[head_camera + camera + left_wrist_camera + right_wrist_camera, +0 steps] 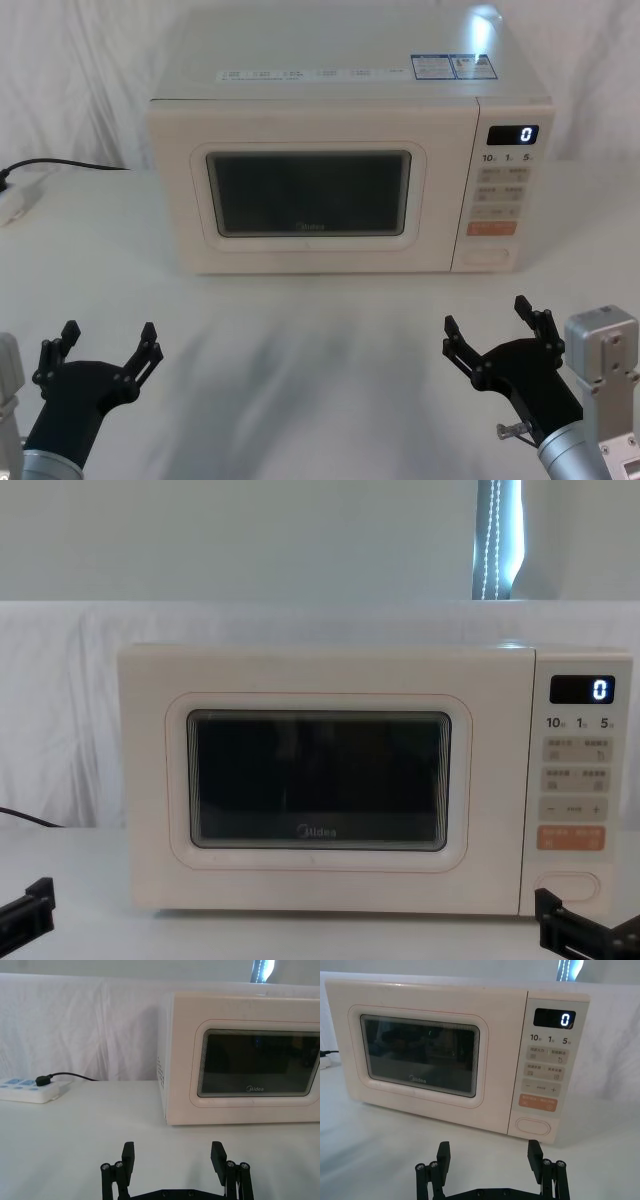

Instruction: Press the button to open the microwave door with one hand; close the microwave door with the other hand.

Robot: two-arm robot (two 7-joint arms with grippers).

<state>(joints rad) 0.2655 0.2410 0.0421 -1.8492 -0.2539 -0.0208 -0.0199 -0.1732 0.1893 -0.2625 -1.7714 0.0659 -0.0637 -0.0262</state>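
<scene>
The microwave door (310,208) is shut and stands at 12 o'clock on the table (300,370). It is stiff and hinged and needs only a flat push. The button (533,1126), at the panel's 6 o'clock, is hard and springy. Right gripper (490,331) and left gripper (108,343) hover wide open, holding nothing.

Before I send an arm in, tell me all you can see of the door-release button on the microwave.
The button is a wide cream pill-shaped key with a raised rim, looking like smooth plastic. It sits at the bottom of the control panel, just under the orange key, right of the shut microwave door. Nothing touches it; the right gripper, fingers open, hangs in front of it and well short.
</scene>
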